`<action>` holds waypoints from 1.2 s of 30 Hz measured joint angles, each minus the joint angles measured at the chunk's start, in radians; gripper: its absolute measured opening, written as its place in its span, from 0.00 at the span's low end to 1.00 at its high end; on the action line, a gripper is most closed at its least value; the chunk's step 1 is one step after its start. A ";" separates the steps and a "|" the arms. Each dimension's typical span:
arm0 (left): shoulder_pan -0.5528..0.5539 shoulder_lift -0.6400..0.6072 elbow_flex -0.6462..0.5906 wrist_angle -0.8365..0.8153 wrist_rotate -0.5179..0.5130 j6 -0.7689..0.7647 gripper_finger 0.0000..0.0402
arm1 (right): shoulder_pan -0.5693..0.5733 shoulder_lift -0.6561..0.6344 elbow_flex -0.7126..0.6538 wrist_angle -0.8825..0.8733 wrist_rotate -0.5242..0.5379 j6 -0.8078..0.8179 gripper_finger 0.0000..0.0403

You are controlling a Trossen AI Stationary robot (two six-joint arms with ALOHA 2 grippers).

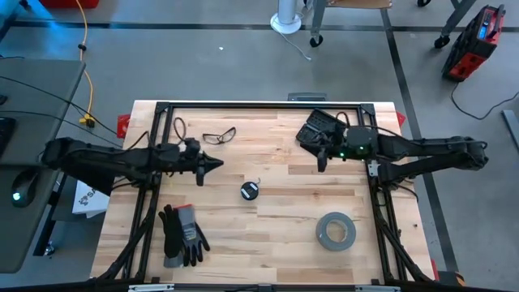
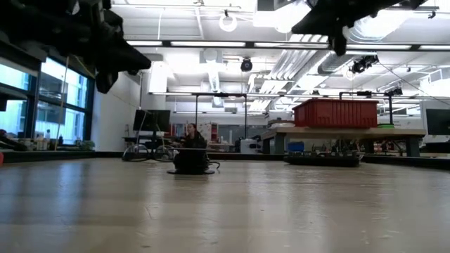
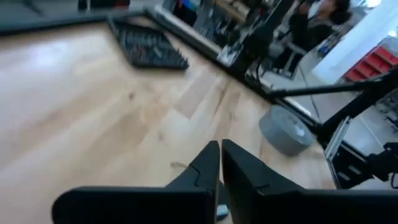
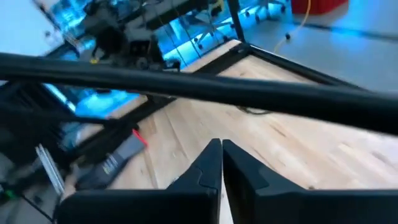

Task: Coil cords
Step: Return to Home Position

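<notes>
The small round black spool (image 1: 249,191) lies flat on the wooden table (image 1: 276,243) near its middle, with a short bit of thin dark cord (image 1: 257,180) beside it. In the low view the spool (image 2: 191,163) sits far off on the tabletop. My left gripper (image 1: 219,164) hangs above the table, left of the spool, shut and with nothing in it (image 3: 221,152). My right gripper (image 1: 322,162) hovers to the spool's far right, also shut and holding nothing (image 4: 222,149). Both are clear of the table.
A grey tape roll (image 1: 336,230) lies near the right front. Grey and black gloves (image 1: 182,235) lie at the left front. Safety glasses (image 1: 219,135) and a dark wire loop (image 1: 178,128) are at the far left, an open black case with small parts in it at the far right.
</notes>
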 joint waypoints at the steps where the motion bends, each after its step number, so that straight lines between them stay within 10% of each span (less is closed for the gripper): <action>1: 0.008 -0.023 -0.018 0.020 0.001 0.027 0.03 | 0.015 -0.015 0.000 -0.013 0.013 -0.022 0.02; 10: 0.050 -0.208 -0.233 0.302 -0.006 0.072 0.00 | 0.268 -0.191 -0.143 -0.166 0.265 0.067 0.00; 15: 0.029 -0.244 -0.238 0.310 -0.098 0.214 0.00 | 0.340 -0.264 -0.359 0.210 0.295 -0.071 0.00; 22: -0.007 -0.221 -0.239 0.241 -0.163 0.379 0.00 | 0.140 -0.225 -0.566 0.553 0.059 -0.244 0.00; 36: 0.016 -0.151 -0.309 0.231 -0.029 0.462 0.00 | -0.175 -0.151 -0.563 0.431 -0.181 -0.587 0.00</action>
